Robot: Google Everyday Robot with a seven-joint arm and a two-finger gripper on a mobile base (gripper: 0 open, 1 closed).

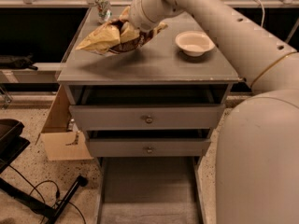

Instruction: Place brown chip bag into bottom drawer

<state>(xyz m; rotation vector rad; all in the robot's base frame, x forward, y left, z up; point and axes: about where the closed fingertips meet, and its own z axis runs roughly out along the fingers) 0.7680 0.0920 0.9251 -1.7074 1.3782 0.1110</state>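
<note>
At 11 o'clock in the view, we see the brown chip bag (103,38) raised off the cabinet top (154,66), with its shadow on the surface below. The gripper (127,30) is clamped on the bag and largely hidden by the foil. The bag is crinkled, pale yellow at its left end and dark brown beside the gripper. At 6 o'clock the bottom drawer (147,190) stands open, its front cut off by the lower edge.

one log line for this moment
phase: carry | tool: shut on crinkled brown foil chip bag, above grey cabinet top | grey bottom drawer: open
</note>
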